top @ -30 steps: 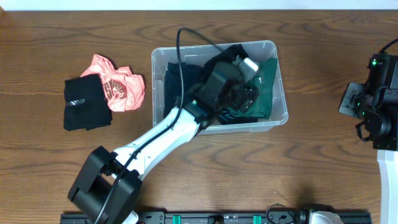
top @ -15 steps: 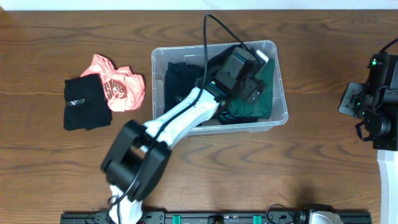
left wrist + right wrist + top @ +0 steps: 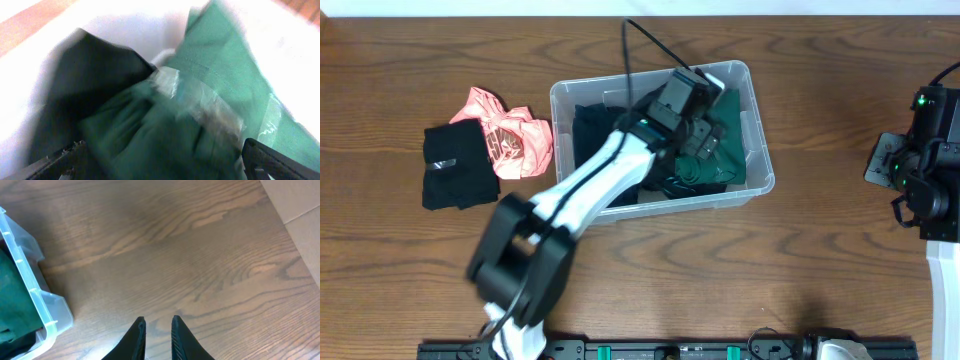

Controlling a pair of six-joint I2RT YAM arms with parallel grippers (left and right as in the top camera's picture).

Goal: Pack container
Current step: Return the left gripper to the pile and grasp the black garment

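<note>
The clear plastic container (image 3: pixel 761 150) stands at the table's middle. It holds a dark green garment (image 3: pixel 730 128) on its right and black clothing (image 3: pixel 595 135) on its left. My left gripper (image 3: pixel 705 140) is down inside the container over the green garment. In the left wrist view its fingers (image 3: pixel 162 150) are spread wide, with the green garment (image 3: pixel 220 85) bunched between them and the pale container wall (image 3: pixel 150 25) behind. My right gripper (image 3: pixel 158 322) hovers over bare wood right of the container's corner (image 3: pixel 30 287), fingers close together and empty.
A crumpled pink garment (image 3: pixel 508 135) and a folded black garment (image 3: pixel 458 167) lie on the table left of the container. The right arm's wrist and gripper are at the right edge. A rail runs along the front edge (image 3: pixel 670 350).
The container has slid a little to the left and back. My left gripper has moved left and back with it inside the container. The right arm has not moved.
</note>
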